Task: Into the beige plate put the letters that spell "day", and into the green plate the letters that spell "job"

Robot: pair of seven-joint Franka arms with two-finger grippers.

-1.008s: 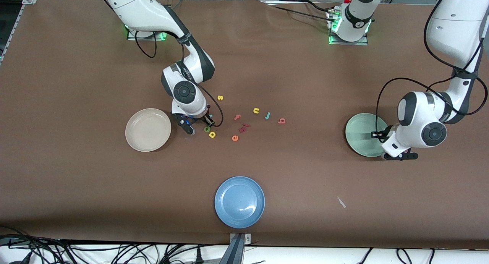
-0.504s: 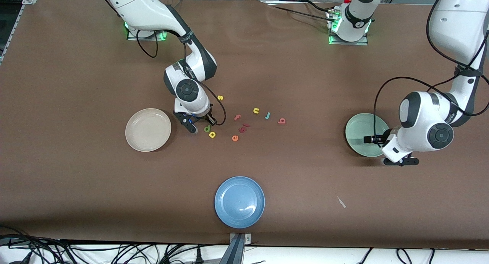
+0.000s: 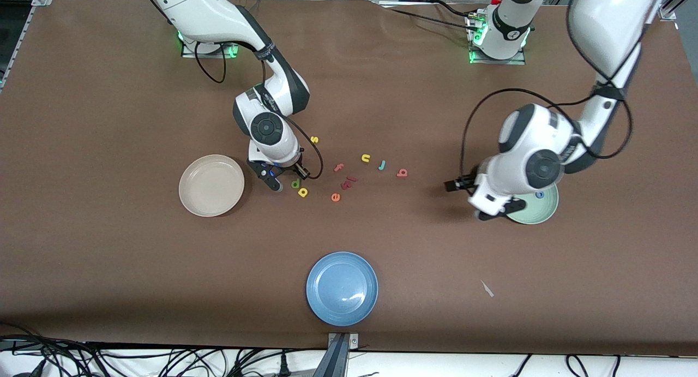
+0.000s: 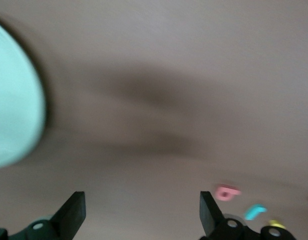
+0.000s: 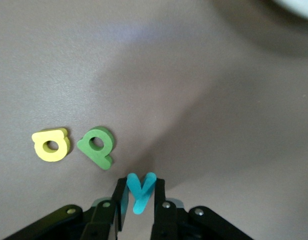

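- Right gripper: jaws pinched on the teal y, low over the tabletop beside the green d & yellow a.
- Left gripper: jaws wide, empty, just off the green plate; blue o looks to lie in it.
- Left to do: d, a, y → beige plate; teal j & pinkish b → green.
- Room: beige plate near, path open; s, u, f, e are crowding.
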